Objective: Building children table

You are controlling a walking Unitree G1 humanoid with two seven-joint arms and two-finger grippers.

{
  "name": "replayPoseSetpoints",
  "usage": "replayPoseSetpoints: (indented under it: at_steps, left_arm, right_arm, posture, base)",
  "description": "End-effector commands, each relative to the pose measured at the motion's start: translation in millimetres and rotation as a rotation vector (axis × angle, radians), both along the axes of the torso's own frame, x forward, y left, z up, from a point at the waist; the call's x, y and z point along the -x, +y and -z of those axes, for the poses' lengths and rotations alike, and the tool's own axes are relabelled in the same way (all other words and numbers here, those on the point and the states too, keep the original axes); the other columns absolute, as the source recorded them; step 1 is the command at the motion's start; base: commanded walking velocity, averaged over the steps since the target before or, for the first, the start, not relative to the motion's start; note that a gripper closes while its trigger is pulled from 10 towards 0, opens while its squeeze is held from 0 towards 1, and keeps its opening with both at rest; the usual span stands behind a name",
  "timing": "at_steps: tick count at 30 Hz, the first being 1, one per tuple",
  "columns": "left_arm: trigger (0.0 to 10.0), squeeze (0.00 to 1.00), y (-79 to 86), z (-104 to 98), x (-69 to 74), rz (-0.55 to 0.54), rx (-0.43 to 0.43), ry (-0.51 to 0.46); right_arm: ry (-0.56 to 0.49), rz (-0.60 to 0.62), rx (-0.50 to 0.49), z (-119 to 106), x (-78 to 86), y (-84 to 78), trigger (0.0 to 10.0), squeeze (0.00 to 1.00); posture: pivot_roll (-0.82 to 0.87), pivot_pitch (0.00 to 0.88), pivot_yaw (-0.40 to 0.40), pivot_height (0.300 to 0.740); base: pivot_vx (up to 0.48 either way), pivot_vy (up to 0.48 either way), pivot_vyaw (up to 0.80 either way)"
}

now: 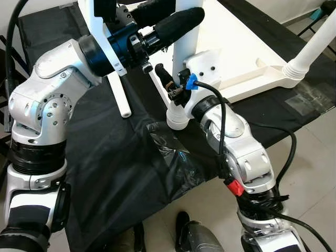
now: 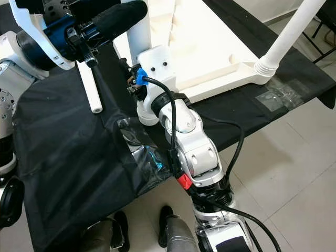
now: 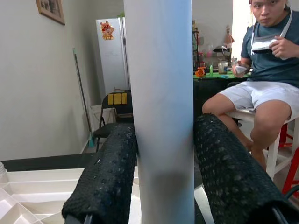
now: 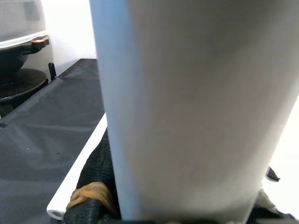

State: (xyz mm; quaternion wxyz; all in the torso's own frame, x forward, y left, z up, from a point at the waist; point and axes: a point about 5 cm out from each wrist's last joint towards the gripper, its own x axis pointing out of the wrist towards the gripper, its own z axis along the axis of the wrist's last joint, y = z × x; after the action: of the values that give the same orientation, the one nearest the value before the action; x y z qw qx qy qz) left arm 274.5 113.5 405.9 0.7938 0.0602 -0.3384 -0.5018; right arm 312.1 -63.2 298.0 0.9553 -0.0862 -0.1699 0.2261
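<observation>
Around a white upright table leg (image 3: pixel 159 112), the left end effector (image 3: pixel 161 177) is clamped, one black padded finger (image 3: pixel 105 179) pressed on each side of the tube. Head views place this end effector (image 1: pixel 170 26) high above the black cloth (image 1: pixel 105 157), gripping the leg (image 1: pixel 186 44) that rises from the overturned white children's table top (image 1: pixel 247 47).

Right end effector (image 1: pixel 176 92) sits low at the same leg, at its flared base collar (image 1: pixel 177 118). One black finger (image 1: pixel 164 76) shows beside the tube; the right wrist view has the leg (image 4: pixel 196 107) close against the camera with dark padding (image 4: pixel 96 172) touching it, so it reads as gripping the leg.

Table top lies upside down on the black cloth, ribbed underside up. A second leg (image 1: pixel 315 47) stands fitted at the far right corner. A thin white rod (image 1: pixel 119 92) lies loose on the cloth, between the left arm and the held leg. Crumpled clear plastic wrap (image 1: pixel 173 157) lies on the cloth just below the collar.

Left wrist view, background: a seated person (image 3: pixel 261 88) on a stool, a white fridge (image 3: pixel 112 51), a folding chair (image 3: pixel 114 114).
</observation>
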Motion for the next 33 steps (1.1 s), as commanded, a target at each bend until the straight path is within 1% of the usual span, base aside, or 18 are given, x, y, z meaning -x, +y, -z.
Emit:
replayPoseSetpoints:
  at_steps: [1, 9, 10, 13, 14, 18, 19, 20, 21, 22, 24, 25, 26, 27, 28, 30, 31, 33]
  left_arm:
    - [0.0, 0.0, -2.9, -3, 3.6, 0.011, -0.028, -0.042]
    - [0.0, 0.0, -5.9, 0, 1.3, 0.019, -0.039, -0.032]
    - [0.0, 0.0, -6.9, 1, 0.2, 0.025, -0.041, -0.028]
    - [0.0, 0.0, -6.9, 1, 0.2, 0.025, -0.041, -0.028]
    - [0.0, 0.0, -7.5, 1, -0.5, 0.029, -0.043, -0.025]
    - [0.0, 0.0, -8.6, 2, -2.4, 0.036, -0.041, -0.02]
    - [0.0, 0.0, -8.9, 1, -3.2, 0.037, -0.038, -0.019]
    - [0.0, 0.0, -8.9, 1, -3.2, 0.037, -0.038, -0.019]
    - [0.0, 0.0, -9.1, 1, -4.0, 0.038, -0.037, -0.019]
    - [0.0, 0.0, -9.1, 1, -4.0, 0.038, -0.037, -0.019]
    - [0.0, 0.0, -9.3, 1, -4.7, 0.04, -0.034, -0.018]
    - [0.0, 0.0, -9.5, 1, -4.9, 0.041, -0.033, -0.017]
    - [0.0, 0.0, -9.5, 1, -4.9, 0.041, -0.033, -0.017]
    - [0.0, 0.0, -9.6, 1, -5.0, 0.042, -0.033, -0.017]
    - [0.0, 0.0, -9.9, 2, -5.2, 0.043, -0.033, -0.017]
    - [0.0, 0.0, -9.9, 2, -5.2, 0.043, -0.033, -0.017]
    - [0.0, 0.0, -10.2, 2, -5.1, 0.046, -0.032, -0.017]
    - [0.0, 0.0, -10.2, 2, -5.1, 0.046, -0.032, -0.017]
  right_arm:
    - [0.18, 0.088, 0.046, 40, -14.6, -11.1, 10.0, 0.0]
    - [0.175, 0.086, 0.044, 38, -14.9, -10.8, 10.0, 0.0]
    - [0.172, 0.085, 0.04, 37, -14.9, -11.3, 10.0, 0.02]
    - [0.172, 0.085, 0.04, 37, -14.9, -11.3, 10.0, 0.02]
    - [0.17, 0.084, 0.037, 37, -14.9, -11.7, 10.0, 1.0]
    - [0.146, 0.064, 0.02, 31, -14.3, -12.7, 10.0, 1.0]
    - [0.123, 0.03, 0.016, 25, -13.2, -12.6, 10.0, 1.0]
    - [0.123, 0.03, 0.016, 25, -13.2, -12.6, 10.0, 1.0]
    - [0.097, -0.021, 0.022, 19, -11.5, -14.7, 10.0, 1.0]
    - [0.097, -0.021, 0.022, 19, -11.5, -14.7, 10.0, 1.0]
    - [0.064, -0.127, 0.041, 9, -7.5, -19.4, 10.0, 1.0]
    - [0.057, -0.165, 0.052, 5, -6.9, -25.1, 10.0, 1.0]
    - [0.057, -0.165, 0.052, 5, -6.9, -25.1, 10.0, 1.0]
    - [0.054, -0.185, 0.058, 3, -6.7, -28.9, 10.0, 1.0]
    - [0.054, -0.237, 0.081, -2, -6.3, -35.6, 10.0, 1.0]
    - [0.054, -0.237, 0.081, -2, -6.3, -35.6, 10.0, 1.0]
    - [0.057, -0.319, 0.104, -6, -3.3, -40.5, 10.0, 1.0]
    - [0.057, -0.319, 0.104, -6, -3.3, -40.5, 10.0, 1.0]
  posture:
    - [0.02, 0.339, -0.008, 0.74]
    - [0.02, 0.342, -0.007, 0.74]
    - [0.02, 0.343, -0.005, 0.74]
    - [0.02, 0.343, -0.005, 0.74]
    - [0.02, 0.343, -0.005, 0.74]
    - [0.02, 0.344, -0.001, 0.74]
    - [0.02, 0.344, -0.001, 0.74]
    - [0.02, 0.344, -0.001, 0.74]
    - [0.02, 0.345, -0.001, 0.74]
    - [0.02, 0.345, -0.001, 0.74]
    - [0.02, 0.347, 0.0, 0.74]
    - [0.02, 0.348, 0.0, 0.74]
    - [0.02, 0.348, 0.0, 0.74]
    - [0.02, 0.348, 0.0, 0.74]
    - [0.02, 0.348, 0.001, 0.74]
    - [0.02, 0.348, 0.001, 0.74]
    - [0.02, 0.348, 0.001, 0.74]
    - [0.02, 0.348, 0.001, 0.74]
  base:
    - [0.0, 0.0, 0.0]
    - [0.0, 0.0, 0.0]
    - [0.0, 0.0, 0.0]
    - [0.0, 0.0, 0.0]
    - [0.0, 0.0, 0.0]
    - [0.0, 0.0, 0.0]
    - [0.0, 0.0, 0.0]
    - [0.0, 0.0, 0.0]
    - [0.0, 0.0, 0.0]
    - [0.0, 0.0, 0.0]
    - [0.0, 0.0, 0.0]
    - [0.0, 0.0, 0.0]
    - [0.0, 0.0, 0.0]
    - [0.0, 0.0, 0.0]
    - [0.0, 0.0, 0.0]
    - [0.0, 0.0, 0.0]
    - [0.0, 0.0, 0.0]
    - [0.0, 0.0, 0.0]
